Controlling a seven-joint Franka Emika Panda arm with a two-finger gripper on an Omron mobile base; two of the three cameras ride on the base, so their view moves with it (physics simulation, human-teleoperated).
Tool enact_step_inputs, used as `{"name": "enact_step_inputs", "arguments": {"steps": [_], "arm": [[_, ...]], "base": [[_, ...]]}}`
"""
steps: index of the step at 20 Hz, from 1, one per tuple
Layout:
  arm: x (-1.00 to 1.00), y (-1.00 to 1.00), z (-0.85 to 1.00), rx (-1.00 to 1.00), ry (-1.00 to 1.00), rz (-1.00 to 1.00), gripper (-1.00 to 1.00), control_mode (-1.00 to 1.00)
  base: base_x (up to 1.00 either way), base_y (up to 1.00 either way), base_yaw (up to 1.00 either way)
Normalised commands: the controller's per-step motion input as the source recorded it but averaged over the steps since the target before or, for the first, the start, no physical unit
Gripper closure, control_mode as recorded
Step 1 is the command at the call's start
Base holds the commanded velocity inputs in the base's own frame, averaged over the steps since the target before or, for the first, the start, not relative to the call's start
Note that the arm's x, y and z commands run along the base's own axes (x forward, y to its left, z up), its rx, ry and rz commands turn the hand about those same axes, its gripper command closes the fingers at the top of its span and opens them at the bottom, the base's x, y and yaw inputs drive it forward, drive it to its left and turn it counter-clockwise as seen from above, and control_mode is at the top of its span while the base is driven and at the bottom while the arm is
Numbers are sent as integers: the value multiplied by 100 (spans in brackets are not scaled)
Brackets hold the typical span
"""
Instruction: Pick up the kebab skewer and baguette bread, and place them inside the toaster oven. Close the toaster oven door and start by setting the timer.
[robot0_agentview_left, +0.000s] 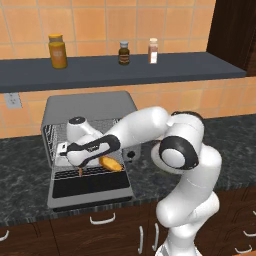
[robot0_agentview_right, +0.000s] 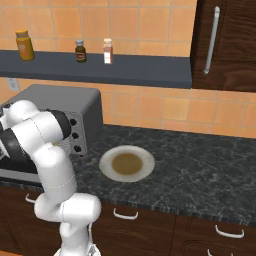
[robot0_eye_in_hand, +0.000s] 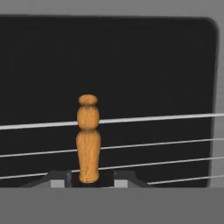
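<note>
**Arm reaches into the open toaster oven with the skewer**

The toaster oven stands at the back left part of the dark desk, against the tiled wall. The toaster oven door lies folded down flat toward the front edge of the desk. The arm bends to the left, and the gripper is at the mouth of the oven, above the door.

In the hand view, the kebab skewer rises from between the two fingers, over the wire rack of the dark oven. The fingers stand narrow beside its base; if they really clamp it, one cannot tell.

The baguette bread lies just beside the gripper, at the front of the oven opening.

A white plate rests on the desk to the right of the oven.
</note>
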Motion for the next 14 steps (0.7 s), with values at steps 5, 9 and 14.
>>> {"name": "enact_step_inputs", "arguments": {"steps": [5,9,14], "arm": [[0,23,-35,0,3,0,-100,-100],[-17,12,-41,0,1,0,-100,-100],[-42,0,-20,0,0,0,-100,-100]], "base": [[0,0,0],[0,0,0],[0,0,0]]}}
